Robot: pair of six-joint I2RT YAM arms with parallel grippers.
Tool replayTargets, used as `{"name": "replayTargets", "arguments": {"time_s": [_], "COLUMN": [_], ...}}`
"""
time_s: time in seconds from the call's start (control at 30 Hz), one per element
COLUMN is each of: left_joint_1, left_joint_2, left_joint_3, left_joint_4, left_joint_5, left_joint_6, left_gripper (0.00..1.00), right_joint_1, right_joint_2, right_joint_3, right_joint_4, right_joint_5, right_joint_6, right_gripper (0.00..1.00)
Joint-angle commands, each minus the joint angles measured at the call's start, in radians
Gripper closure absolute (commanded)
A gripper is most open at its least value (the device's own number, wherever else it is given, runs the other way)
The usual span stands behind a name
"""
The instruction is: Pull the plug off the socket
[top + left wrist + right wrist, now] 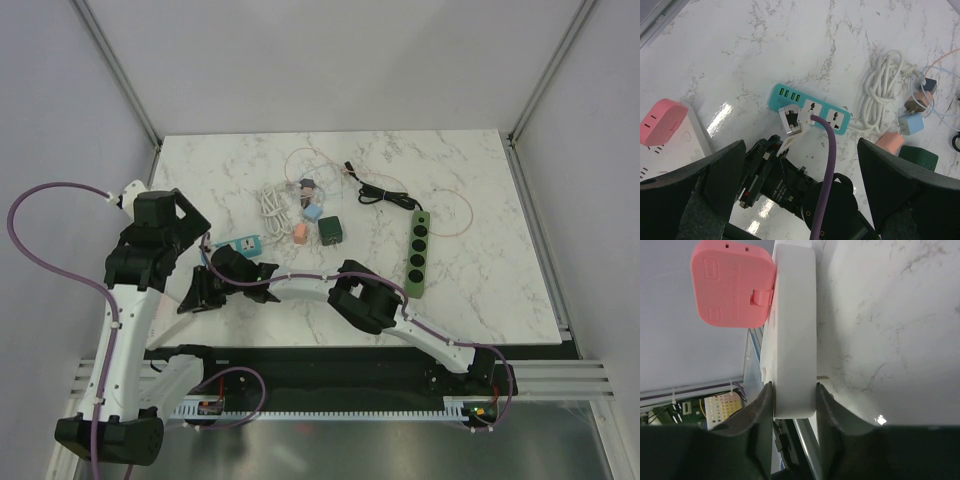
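Right pincer clasps smooth white socket bearing rounded pink plug.

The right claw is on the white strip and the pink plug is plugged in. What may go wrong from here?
1. The right claw holds the white socket strip only at its near end, far from the pink plug. The strip may twist or lift when the plug is pulled.
2. The left claw is open above the right arm. On its way to the plug, it may hit that arm.
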Motion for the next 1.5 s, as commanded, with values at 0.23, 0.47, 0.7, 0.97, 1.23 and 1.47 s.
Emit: {"name": "replayTargets", "arguments": {"time_s": [0.23, 0.47, 0.7, 0.97, 1.23, 1.47], "left_joint_1": [-0.004, -0.004, -0.004, -0.004, -0.002, 0.028], "left_joint_2": [0.025, 0.074, 0.152, 0.102, 0.108, 0.259], "left_joint_3": [-0.012, -0.050, -0.130, -0.166, -0.228, -0.182], "left_joint_4": [0.043, 0.050, 0.109, 0.115, 0.102, 0.100], "left_joint_5": [-0.065, -0.039, 0.013, 0.083, 0.095, 0.069], "left_joint_6": [0.029, 0.019, 0.068, 0.098, 0.113, 0.157], "left_gripper": [0.01, 0.04, 0.17, 0.17, 0.35, 0.25], "right_joint_1": [-0.016, -0.091, -0.192, -0.286, -0.308, -0.332], "right_joint_2": [-0.017, -0.177, -0.277, -0.283, -0.222, -0.225], "right_joint_3": [-0.050, -0.338, -0.469, -0.446, -0.376, -0.405], "right_joint_4": [0.114, 0.204, 0.101, 0.006, -0.019, -0.005], "right_joint_5": [-0.036, -0.019, -0.059, -0.139, -0.226, -0.272], "right_joint_6": [0.004, -0.033, -0.181, -0.329, -0.379, -0.392], "right_gripper": [1.00, 1.00, 1.00, 1.00, 1.00, 1.00]}}
